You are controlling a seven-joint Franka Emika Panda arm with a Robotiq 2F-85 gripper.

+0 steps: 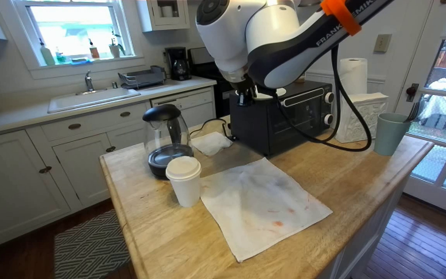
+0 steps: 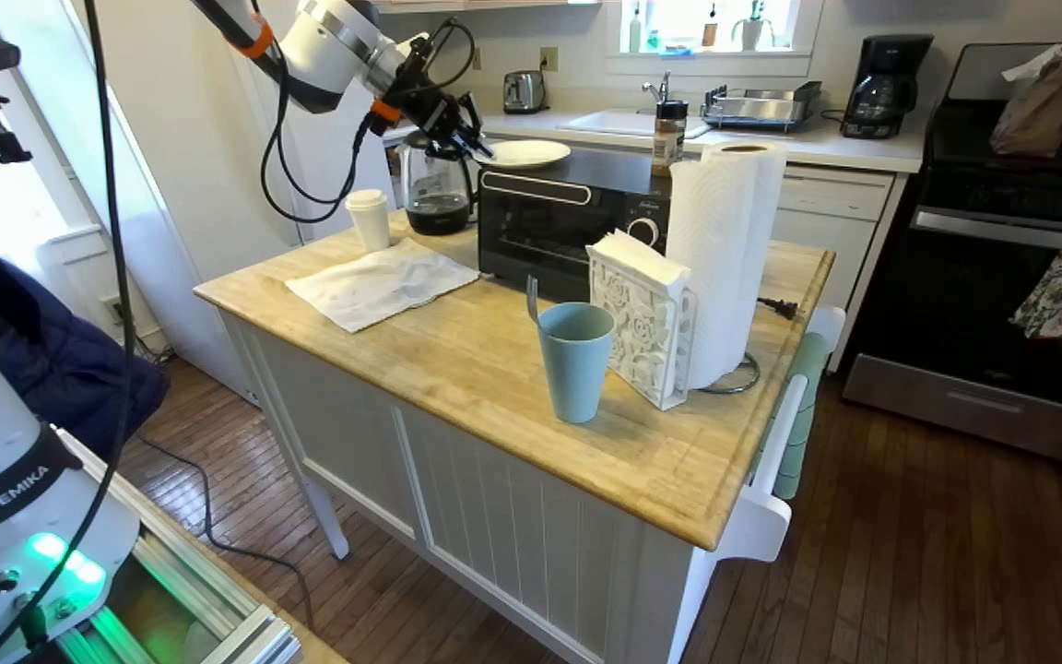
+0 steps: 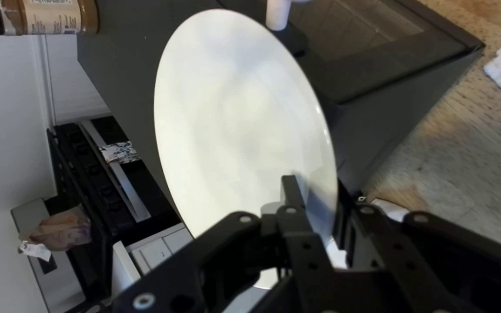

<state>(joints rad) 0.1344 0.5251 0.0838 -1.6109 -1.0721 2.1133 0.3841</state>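
Observation:
A white plate (image 3: pixel 237 108) lies on top of the black toaster oven (image 3: pixel 372 121). The plate also shows in both exterior views (image 1: pixel 271 93) (image 2: pixel 531 153). My gripper (image 3: pixel 318 187) is at the plate's rim, with one finger over its upper face and the other beyond the rim's outer side. A gap shows between the fingers, with the rim inside it. I cannot tell whether either finger touches the plate. In both exterior views the gripper (image 1: pixel 245 101) (image 2: pixel 477 143) is at the oven's edge by the plate.
A brown jar (image 2: pixel 669 129) stands on the oven. On the wooden table (image 1: pixel 161 224) are a glass kettle (image 1: pixel 170 139), a lidded white cup (image 1: pixel 184 182), a stained white cloth (image 1: pixel 261 205), a napkin holder (image 2: pixel 637 318), a paper towel roll (image 2: pixel 725 258) and a blue-green cup (image 2: pixel 577 360) with a fork.

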